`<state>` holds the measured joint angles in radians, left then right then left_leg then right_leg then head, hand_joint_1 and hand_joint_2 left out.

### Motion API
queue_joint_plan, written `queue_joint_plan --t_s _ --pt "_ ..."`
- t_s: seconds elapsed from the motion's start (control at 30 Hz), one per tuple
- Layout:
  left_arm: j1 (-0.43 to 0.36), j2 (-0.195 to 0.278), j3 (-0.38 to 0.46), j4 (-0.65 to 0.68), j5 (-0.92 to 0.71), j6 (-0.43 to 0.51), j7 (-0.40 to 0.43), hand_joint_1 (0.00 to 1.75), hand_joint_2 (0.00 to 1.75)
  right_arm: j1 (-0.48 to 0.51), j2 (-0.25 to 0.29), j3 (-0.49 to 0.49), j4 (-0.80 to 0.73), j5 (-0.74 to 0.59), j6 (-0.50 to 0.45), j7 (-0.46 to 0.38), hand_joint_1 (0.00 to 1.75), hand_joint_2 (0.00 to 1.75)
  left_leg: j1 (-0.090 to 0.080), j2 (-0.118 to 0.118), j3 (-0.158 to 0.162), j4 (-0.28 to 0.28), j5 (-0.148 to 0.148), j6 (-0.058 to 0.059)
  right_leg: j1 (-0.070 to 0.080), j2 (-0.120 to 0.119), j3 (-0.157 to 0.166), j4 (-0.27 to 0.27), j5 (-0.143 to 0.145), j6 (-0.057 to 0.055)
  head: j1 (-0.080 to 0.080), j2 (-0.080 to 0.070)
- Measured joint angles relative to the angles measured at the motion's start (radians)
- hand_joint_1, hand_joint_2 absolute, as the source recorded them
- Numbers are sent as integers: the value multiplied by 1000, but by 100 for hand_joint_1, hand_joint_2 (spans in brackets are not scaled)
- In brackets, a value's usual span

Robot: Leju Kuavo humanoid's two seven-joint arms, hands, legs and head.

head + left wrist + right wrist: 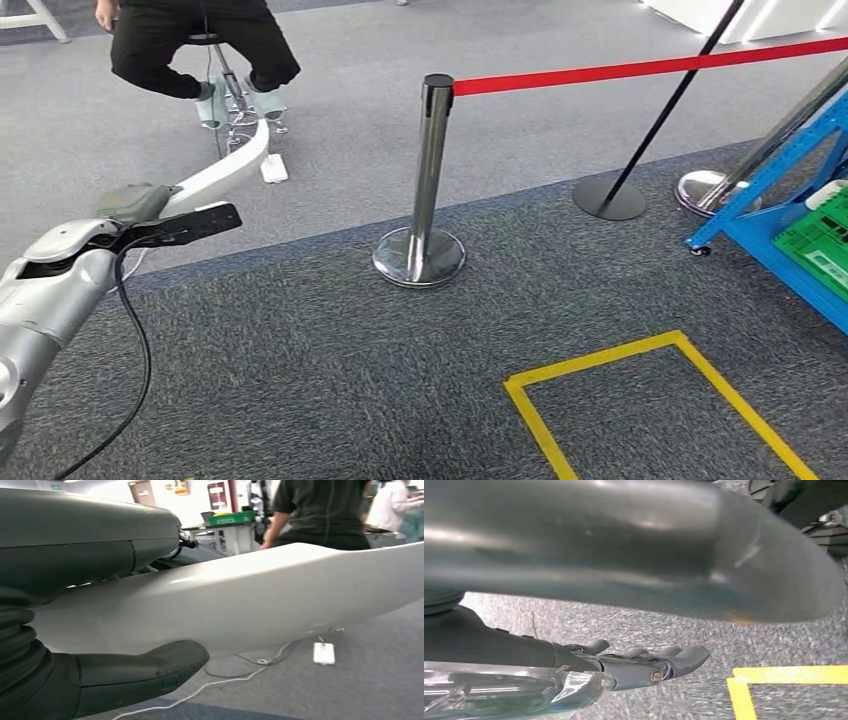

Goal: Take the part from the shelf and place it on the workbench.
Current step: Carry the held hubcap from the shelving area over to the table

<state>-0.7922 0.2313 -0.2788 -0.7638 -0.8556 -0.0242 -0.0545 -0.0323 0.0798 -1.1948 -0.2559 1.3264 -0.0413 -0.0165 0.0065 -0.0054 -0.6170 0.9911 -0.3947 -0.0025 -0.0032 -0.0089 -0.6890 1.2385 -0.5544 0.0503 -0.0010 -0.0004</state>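
My left hand grips one end of a long white curved part, at the left of the head view. The part reaches away from the hand toward the seated person. In the left wrist view the white part lies across the picture, with the thumb pressed under it and the hand's grey cover above. My right hand hangs over the grey carpet with its fingers stretched out and nothing in them. The blue shelf stands at the right edge, with a green crate on it.
A chrome post with a red belt stands ahead. Right of it are a black pole base and another chrome base. Yellow tape marks a square on the carpet. A person sits on a stool at the back left.
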Motion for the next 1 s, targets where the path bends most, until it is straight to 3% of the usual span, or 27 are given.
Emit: queue_joint_plan --t_s 0.03,0.07,0.1,0.17,0.23,0.33,0.4,0.43,0.5,0.57,0.6,0.63,0.7,0.77,0.8,0.87,0.9,0.93,1.0 --pt "-1 2 1 3 17 -12 -11 175 175 1 0 0 0 2 0 0 0 0 0 -6 0 0 0 1 0 3 -31 60 -19 0 0 0" --pt "0 4 3 5 36 -25 -22 175 175 2 0 0 0 5 0 -1 0 0 -1 -13 0 0 0 1 0 4 -46 86 -18 -1 1 0" --pt "1 6 4 7 51 -38 -32 175 175 2 0 0 0 10 0 -2 0 0 -1 -20 1 1 0 0 0 6 -43 70 2 -3 1 0" --pt "3 16 4 8 63 -53 -43 175 175 0 -1 0 0 18 -1 -8 0 0 1 -32 2 1 -1 -2 -1 18 13 -61 77 -8 2 0" --pt "6 34 4 8 67 -60 -45 175 175 -2 -1 1 0 26 -2 -13 0 0 -1 -40 2 4 -2 -11 -2 38 72 -181 122 -11 2 0" --pt "18 65 4 7 77 -72 -44 175 175 -1 0 1 0 40 1 -15 0 0 0 -50 -1 -1 4 -28 1 38 86 -209 127 -20 1 0" --pt "28 81 4 4 80 -77 -44 175 175 -2 -1 2 0 49 5 -13 0 0 1 -43 -10 16 -11 -38 0 27 88 -215 132 -33 -1 0" --pt "30 86 4 3 80 -77 -43 175 175 -3 -1 2 0 52 5 -12 0 0 1 -35 -27 50 -34 -41 -2 20 89 -218 133 -38 -2 0" --pt "34 91 4 3 80 -79 -42 175 175 -2 -1 2 0 54 6 -10 0 0 1 -18 -87 177 -98 -47 -1 4 89 -220 133 -45 -5 0" --pt "42 92 4 3 80 -82 -39 175 175 -2 -1 2 0 60 8 -6 0 0 2 -14 -136 277 -129 -51 0 -14 89 -220 132 -46 -5 0" --pt "46 93 4 3 80 -83 -38 175 175 -2 0 3 0 64 9 -4 0 0 2 -12 -136 276 -117 -51 0 -23 89 -220 132 -46 -5 0" --pt "48 95 4 3 80 -84 -37 175 175 -2 0 3 0 68 9 -1 0 0 3 -7 -116 238 -89 -52 0 -33 90 -220 131 -45 -5 0" --pt "48 100 4 2 81 -84 -34 175 175 -2 2 5 0 73 8 1 0 0 1 33 -44 106 -30 -56 3 -48 91 -216 127 -38 -6 0" --pt "53 103 4 1 82 -84 -31 175 175 -1 1 7 0 77 7 1 0 0 -2 66 1 22 -11 -48 11 -62 92 -210 120 -29 -5 0" --pt "58 104 4 -1 82 -84 -29 175 175 -1 1 8 0 79 5 0 0 0 -5 68 4 12 -14 -42 14 -70 93 -208 118 -26 -4 0" --pt "68 108 3 -3 81 -84 -26 175 175 -2 1 9 0 80 4 -5 0 0 -4 46 1 12 -13 -26 12 -78 96 -206 111 -20 0 0" --pt "70 109 3 -5 80 -84 -25 175 175 -2 1 10 0 81 5 -7 0 0 -3 36 0 12 -11 -19 10 -64 91 -193 99 -15 1 0" --pt "70 110 3 -7 80 -84 -24 175 175 -2 2 10 0 81 6 -8 0 0 -2 27 0 12 -10 -12 8 -43 76 -159 77 -10 3 0" --pt "69 106 3 -10 80 -84 -22 175 175 -1 2 11 1 83 8 -6 0 0 -1 7 0 11 -9 -4 5 -3 19 -33 13 -6 6 0"
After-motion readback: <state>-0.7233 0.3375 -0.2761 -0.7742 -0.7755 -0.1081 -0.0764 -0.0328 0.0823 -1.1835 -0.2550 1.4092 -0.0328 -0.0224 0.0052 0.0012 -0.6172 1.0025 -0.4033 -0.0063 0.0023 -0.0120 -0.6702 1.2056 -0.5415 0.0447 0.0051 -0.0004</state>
